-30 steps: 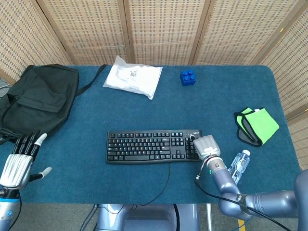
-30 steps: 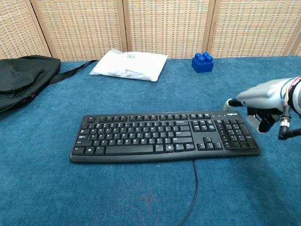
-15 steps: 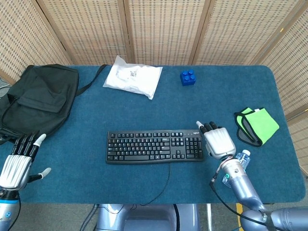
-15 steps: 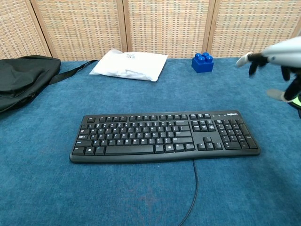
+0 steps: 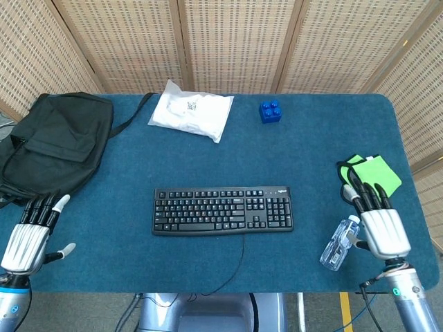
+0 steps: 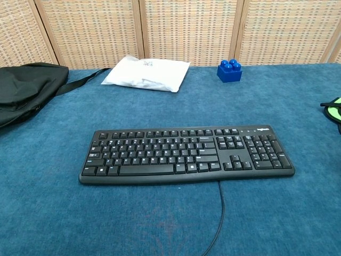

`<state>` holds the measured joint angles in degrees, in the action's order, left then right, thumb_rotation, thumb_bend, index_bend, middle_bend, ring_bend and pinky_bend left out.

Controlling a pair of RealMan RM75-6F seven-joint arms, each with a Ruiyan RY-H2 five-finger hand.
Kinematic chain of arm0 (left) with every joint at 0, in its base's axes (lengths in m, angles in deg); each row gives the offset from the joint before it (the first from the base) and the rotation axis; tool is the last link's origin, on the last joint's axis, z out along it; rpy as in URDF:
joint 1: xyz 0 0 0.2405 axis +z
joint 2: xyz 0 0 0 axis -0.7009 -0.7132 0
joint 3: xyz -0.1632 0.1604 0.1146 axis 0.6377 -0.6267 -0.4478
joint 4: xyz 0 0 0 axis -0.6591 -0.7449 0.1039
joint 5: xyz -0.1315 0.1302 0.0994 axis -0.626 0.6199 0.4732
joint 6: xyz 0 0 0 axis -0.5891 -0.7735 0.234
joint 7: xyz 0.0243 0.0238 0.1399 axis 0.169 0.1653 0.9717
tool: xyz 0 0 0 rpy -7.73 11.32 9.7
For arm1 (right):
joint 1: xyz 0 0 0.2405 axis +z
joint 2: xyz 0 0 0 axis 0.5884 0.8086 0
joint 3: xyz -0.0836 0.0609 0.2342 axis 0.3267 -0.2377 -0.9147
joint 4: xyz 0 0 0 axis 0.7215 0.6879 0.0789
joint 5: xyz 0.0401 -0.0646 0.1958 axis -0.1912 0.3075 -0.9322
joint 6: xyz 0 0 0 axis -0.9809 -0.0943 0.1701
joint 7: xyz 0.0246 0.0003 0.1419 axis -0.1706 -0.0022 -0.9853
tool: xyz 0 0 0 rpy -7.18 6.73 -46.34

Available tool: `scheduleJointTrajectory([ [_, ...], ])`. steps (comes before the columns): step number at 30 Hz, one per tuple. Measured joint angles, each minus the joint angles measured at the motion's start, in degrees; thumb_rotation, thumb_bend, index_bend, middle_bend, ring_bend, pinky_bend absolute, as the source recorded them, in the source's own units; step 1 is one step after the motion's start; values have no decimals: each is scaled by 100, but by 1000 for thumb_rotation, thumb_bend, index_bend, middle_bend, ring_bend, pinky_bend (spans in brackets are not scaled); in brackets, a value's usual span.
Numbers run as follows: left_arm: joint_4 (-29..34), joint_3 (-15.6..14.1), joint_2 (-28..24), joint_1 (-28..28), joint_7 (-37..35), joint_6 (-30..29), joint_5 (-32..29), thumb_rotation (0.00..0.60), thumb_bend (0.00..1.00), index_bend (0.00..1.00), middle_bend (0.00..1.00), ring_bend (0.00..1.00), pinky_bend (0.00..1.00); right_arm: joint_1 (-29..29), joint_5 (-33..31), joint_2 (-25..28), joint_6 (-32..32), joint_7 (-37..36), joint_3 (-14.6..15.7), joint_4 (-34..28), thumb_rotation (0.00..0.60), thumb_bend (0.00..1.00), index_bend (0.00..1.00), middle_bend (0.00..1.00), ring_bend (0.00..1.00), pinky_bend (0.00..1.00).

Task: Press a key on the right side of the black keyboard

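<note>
The black keyboard [image 5: 222, 210] [image 6: 186, 154] lies flat at the middle of the blue table, its cable trailing off the near edge. My right hand [image 5: 379, 221] hovers at the table's right near corner, well to the right of the keyboard, its fingers straight and spread, holding nothing. My left hand [image 5: 29, 235] hangs past the table's left near corner, fingers extended and empty. Neither hand shows in the chest view.
A clear water bottle [image 5: 339, 243] lies just left of my right hand. A green and black pouch [image 5: 370, 179] sits at the right edge. A black bag [image 5: 52, 142], a white packet [image 5: 192, 116] and a blue block [image 5: 270, 111] lie at the back.
My right hand has lifted off the keyboard's right end and drawn back right, to the table's near corner. It has left the chest view. The left hand stayed put.
</note>
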<state>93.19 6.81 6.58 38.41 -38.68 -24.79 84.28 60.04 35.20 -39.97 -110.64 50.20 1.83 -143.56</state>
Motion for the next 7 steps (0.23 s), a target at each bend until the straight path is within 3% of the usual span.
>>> scheduleJointTrajectory([
  [7, 1, -39, 17, 7, -55, -12, 62, 600, 0, 0, 0, 0, 0, -851, 409, -384, -653, -777, 107, 1140, 600, 131, 0, 0, 0, 0],
])
